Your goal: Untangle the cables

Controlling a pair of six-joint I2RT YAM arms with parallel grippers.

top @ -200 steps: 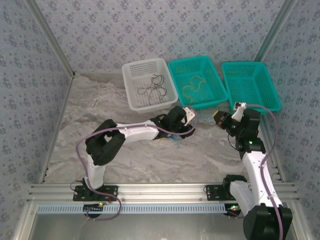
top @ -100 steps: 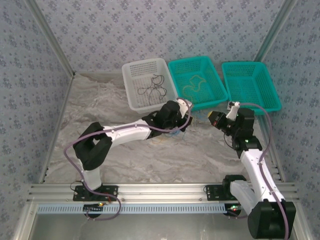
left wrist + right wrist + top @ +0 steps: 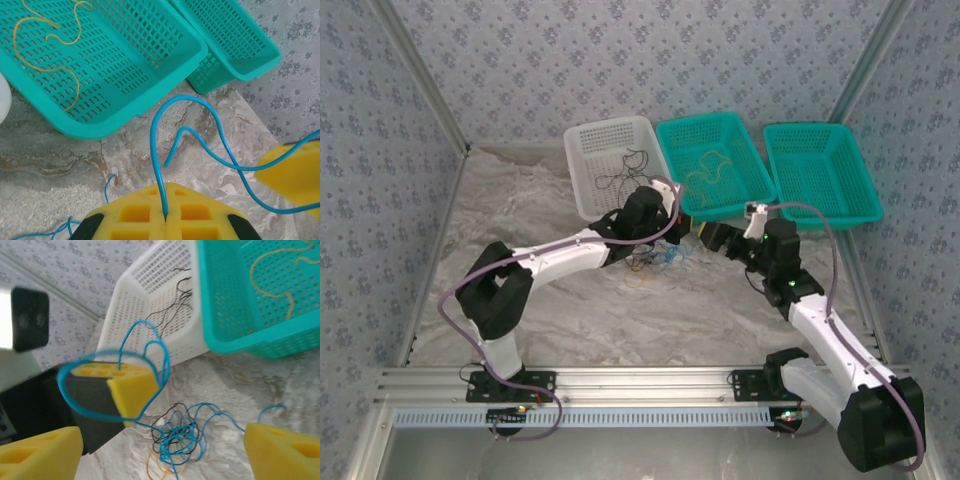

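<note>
One table (image 3: 570,310), one cable tangle (image 3: 177,440) (blue, black, yellow) mid-frame in the top view. Left hand (image 3: 165,217) is clamped on a blue strand (image 3: 152,135) leading up from the tangle. Right hand (image 3: 710,236), spread open, sits just right of it, so the tangle lies to its left.
</note>
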